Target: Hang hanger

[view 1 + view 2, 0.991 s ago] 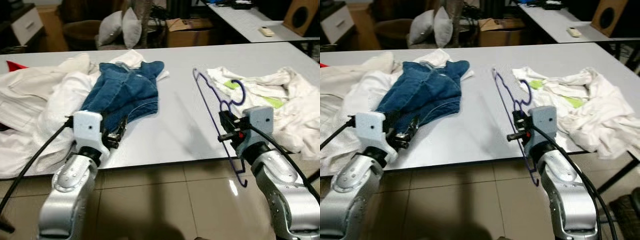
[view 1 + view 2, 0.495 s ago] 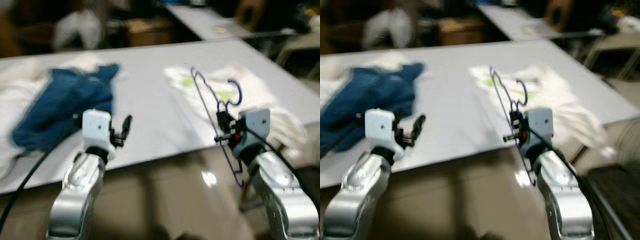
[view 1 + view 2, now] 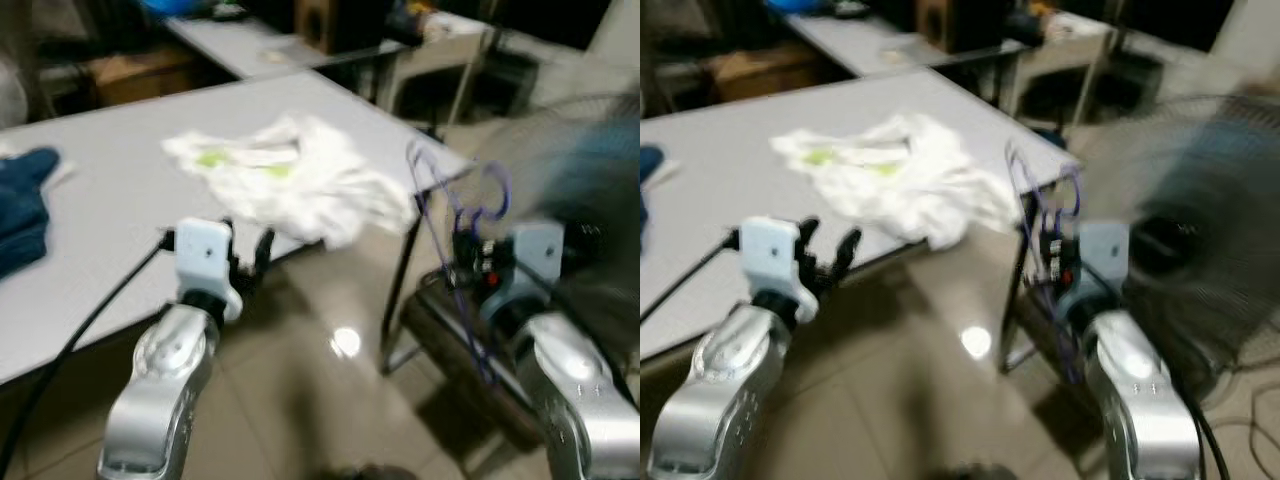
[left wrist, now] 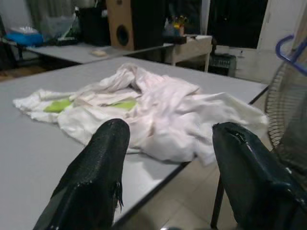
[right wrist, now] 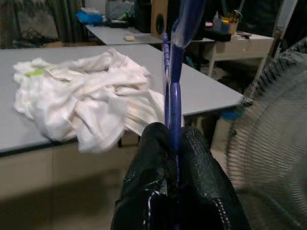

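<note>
A thin purple hanger point(image 3: 447, 212) stands upright in my right gripper point(image 3: 462, 262), which is shut on its upper part by the hook, off the table's right corner. In the right wrist view the two black fingers point(image 5: 156, 158) press together on the hanger point(image 5: 173, 72), whose hook rises out of the picture. My left gripper point(image 3: 246, 250) hangs open just before the table's front edge, with nothing between its fingers point(image 4: 103, 163). The head views are blurred.
A crumpled white garment point(image 3: 290, 175) lies on the grey table point(image 3: 100, 200), with blue jeans point(image 3: 20, 205) at its left end. A standing fan point(image 3: 1180, 215) is close on the right. Behind are a second table point(image 3: 235, 40) and a wooden speaker point(image 4: 129, 24).
The camera has swung to the right: the table and clothes have slid left and the fan has come into view. My right gripper still holds the hanger.
</note>
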